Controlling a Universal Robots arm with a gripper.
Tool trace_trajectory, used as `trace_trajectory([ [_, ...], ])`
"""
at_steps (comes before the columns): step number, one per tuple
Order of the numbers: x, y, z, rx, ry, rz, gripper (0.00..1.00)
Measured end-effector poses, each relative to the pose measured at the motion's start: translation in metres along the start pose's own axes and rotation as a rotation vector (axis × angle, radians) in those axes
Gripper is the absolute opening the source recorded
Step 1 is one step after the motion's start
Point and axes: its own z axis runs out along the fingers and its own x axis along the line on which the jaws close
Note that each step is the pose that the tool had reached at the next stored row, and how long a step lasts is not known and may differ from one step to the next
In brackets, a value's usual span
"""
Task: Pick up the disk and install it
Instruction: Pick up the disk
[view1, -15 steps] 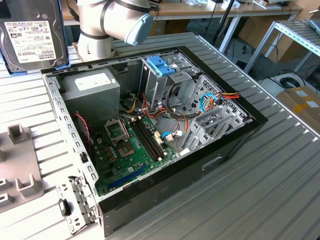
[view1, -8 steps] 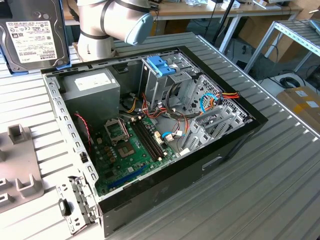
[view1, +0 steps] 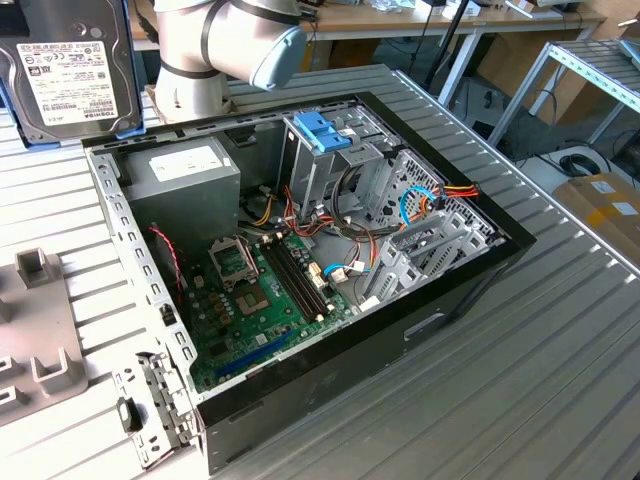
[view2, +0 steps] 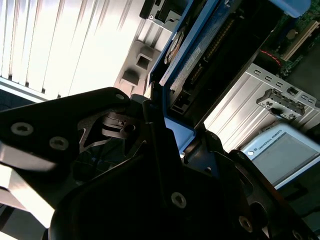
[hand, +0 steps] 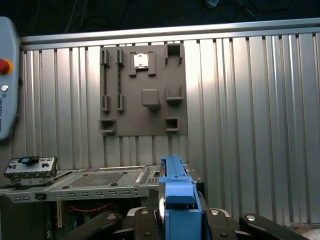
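- My tool (hand: 179, 220) is clamped on the disk (view1: 65, 75) — in the first wrist view its blue carrier edge sits squeezed between my black fingers (hand: 145, 225).
- The disk hangs in the air at the exterior view's left, label facing that camera. It is well apart from the open computer case (view1: 330, 370) on the surface (view1: 560, 330), and only my grip supports it.
- I judge the step in hand to be carrying the disk to the drive cage (view1: 345, 170). To do it well I'd hold firm on the carrier frame, not the label face. I'd also move level, so the drive can't pivot between the pads.
- The cables (view1: 420, 205) beside the cage and the blue handle (view1: 322, 130) on top of it look easy to snag — the disk should be squared to the bay before any close approach.
- My arm (view1: 225, 40) stands behind the case with the wrist raised, and both wrist views show the disk edge-on.
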Motion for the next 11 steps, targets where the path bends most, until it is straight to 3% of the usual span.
trace_trajectory([
  [11,-0.0002,-0.0042,-0.0001,0.0001,0.0013,0.0,0.37],
])
